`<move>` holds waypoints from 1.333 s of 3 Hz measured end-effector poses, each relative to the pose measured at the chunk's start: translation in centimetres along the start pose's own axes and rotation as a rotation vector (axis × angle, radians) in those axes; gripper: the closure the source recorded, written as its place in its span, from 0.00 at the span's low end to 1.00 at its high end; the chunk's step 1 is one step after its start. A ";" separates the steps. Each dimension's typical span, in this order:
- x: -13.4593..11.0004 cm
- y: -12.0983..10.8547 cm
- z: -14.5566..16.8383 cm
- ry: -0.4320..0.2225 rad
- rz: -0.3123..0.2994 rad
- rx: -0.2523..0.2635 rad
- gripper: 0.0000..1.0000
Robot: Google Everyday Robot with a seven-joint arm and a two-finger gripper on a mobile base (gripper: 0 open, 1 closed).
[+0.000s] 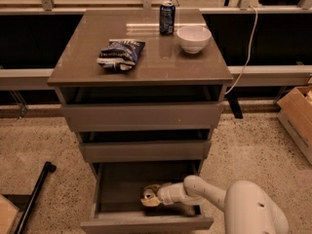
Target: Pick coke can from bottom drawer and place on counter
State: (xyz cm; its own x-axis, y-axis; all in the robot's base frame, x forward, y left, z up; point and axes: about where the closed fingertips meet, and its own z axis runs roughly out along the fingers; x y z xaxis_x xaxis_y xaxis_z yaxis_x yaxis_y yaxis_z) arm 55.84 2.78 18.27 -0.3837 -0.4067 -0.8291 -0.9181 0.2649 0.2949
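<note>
The bottom drawer (pixel 146 224) is pulled open at the foot of the cabinet. My white arm reaches into it from the lower right, and my gripper (pixel 149 197) is low inside the drawer, left of centre. A small round silvery shape shows at the gripper's tip; I cannot tell whether it is the coke can's top. No red of the coke can shows, so it is hidden or not recognisable. The counter (pixel 92 38) is the glossy grey-brown top above the drawers.
On the counter stand a dark blue can (pixel 166 17), a white bowl (pixel 193 38) and a blue chip bag (pixel 120 54). The two upper drawers are slightly open. A cardboard box (pixel 297 113) is on the floor at right, a black pole (pixel 34 199) at lower left.
</note>
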 end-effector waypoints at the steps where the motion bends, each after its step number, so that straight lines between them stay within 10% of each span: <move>1: 0.0 0.0 0.0 0.000 0.000 0.000 0.73; 4: -1.0 1.3 -0.6 0.050 -0.025 0.009 0.00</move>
State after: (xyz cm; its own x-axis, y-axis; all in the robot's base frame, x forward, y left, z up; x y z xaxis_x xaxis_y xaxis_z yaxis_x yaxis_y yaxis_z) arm 54.97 3.00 19.74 -0.3653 -0.4566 -0.8112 -0.9266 0.2618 0.2699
